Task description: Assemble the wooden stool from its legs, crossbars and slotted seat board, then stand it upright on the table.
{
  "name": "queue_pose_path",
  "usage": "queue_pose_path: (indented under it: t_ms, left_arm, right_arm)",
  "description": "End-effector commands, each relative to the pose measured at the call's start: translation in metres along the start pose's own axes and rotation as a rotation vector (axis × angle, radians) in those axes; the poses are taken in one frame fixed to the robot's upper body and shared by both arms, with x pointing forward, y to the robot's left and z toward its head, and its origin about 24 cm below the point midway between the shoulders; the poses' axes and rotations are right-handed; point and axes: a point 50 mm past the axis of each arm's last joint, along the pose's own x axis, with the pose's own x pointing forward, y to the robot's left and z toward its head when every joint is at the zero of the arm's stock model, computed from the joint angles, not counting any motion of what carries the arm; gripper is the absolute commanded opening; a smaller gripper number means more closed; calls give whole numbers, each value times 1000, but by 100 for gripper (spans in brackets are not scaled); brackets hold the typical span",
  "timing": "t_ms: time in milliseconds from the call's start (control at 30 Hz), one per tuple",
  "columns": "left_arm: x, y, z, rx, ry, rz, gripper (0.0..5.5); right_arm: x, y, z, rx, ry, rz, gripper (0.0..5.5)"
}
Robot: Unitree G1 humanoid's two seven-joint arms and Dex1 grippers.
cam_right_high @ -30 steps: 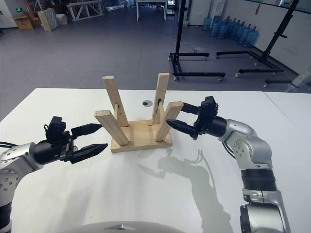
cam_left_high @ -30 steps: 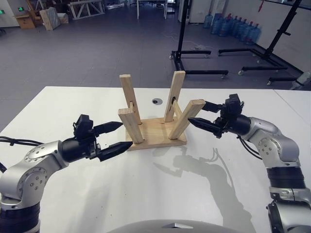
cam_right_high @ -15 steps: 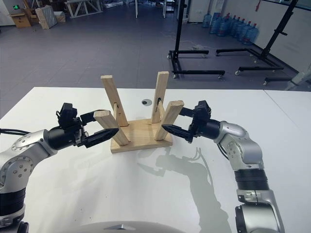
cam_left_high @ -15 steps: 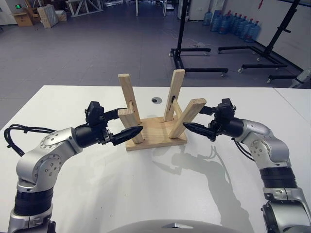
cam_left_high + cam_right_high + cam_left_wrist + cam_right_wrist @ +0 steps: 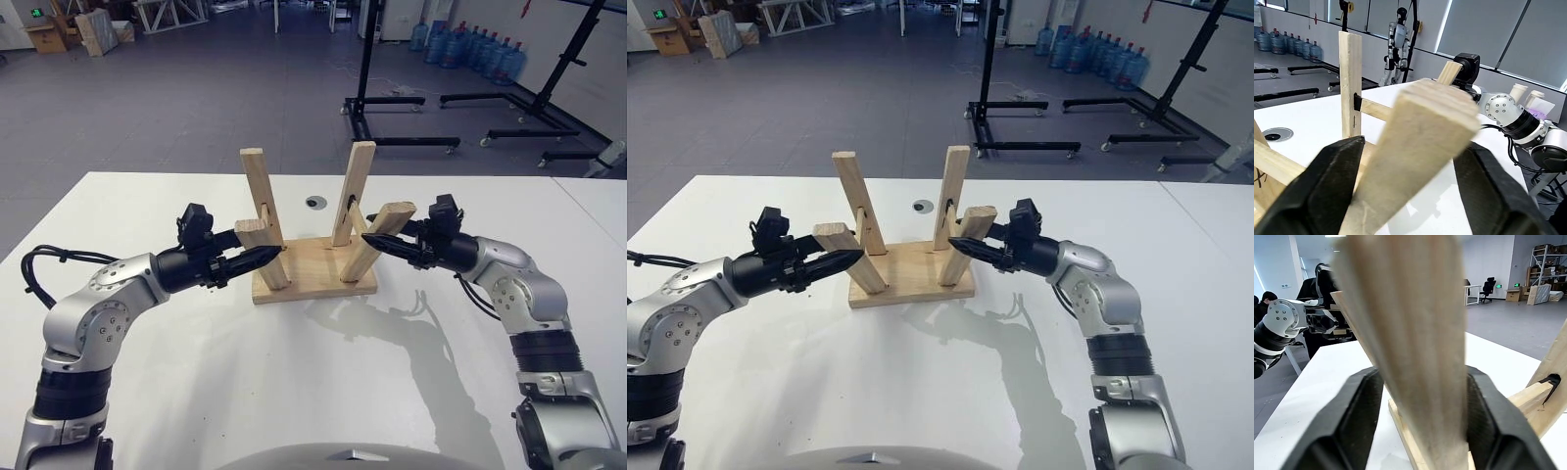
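1. At frame centre, upside down: stool (image 5: 313,257), seat board (image 5: 318,284) flat on the white table (image 5: 196,392), four legs slanting upward.
2. Just left of centre, clamped across the front left leg (image 5: 276,274): left gripper (image 5: 272,255), arm stretched in low from the lower left.
3. Just right of centre, closed on the front right leg (image 5: 396,211), long axis leaning up and right: right gripper (image 5: 370,239), elbow bent at the right edge.
4. Seemingly poised for a two-armed lift and flip.

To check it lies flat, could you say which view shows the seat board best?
The right eye view: the seat board lies flat on the table, nearly all visible. The left eye view shows the same. The wrist views show slivers at most, behind the left front leg and right front leg.
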Motion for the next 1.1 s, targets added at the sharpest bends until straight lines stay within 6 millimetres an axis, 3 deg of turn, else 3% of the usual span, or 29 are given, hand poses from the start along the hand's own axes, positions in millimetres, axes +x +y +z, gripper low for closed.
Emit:
queue_pose_path:
  t_ms: [33, 167, 333, 433, 567, 1033, 1100]
  left_arm:
    - [-1, 1, 12, -64, -13, -18, 249]
    - [-6, -2, 21, -114, -44, -29, 207]
    - [-3, -13, 44, -185, -99, -83, 183]
    - [3, -6, 48, -294, -132, -39, 160]
    - [9, 4, 43, -423, -127, 22, 143]
    - [25, 29, -28, -732, 45, 225, 138]
    - [24, 34, -36, -736, 51, 264, 138]
  right_arm:
    - [-7, 5, 5, 22, -2, 14, 188]
    - [-10, 12, 10, 75, 8, 34, 167]
    - [-1, 25, 38, 256, 11, 65, 155]
    - [9, 25, 53, 371, 18, 49, 148]
    - [19, 20, 56, 495, 39, 3, 137]
    - [7, -17, -32, 860, 133, -304, 137]
    - [5, -20, -38, 879, 132, -325, 194]
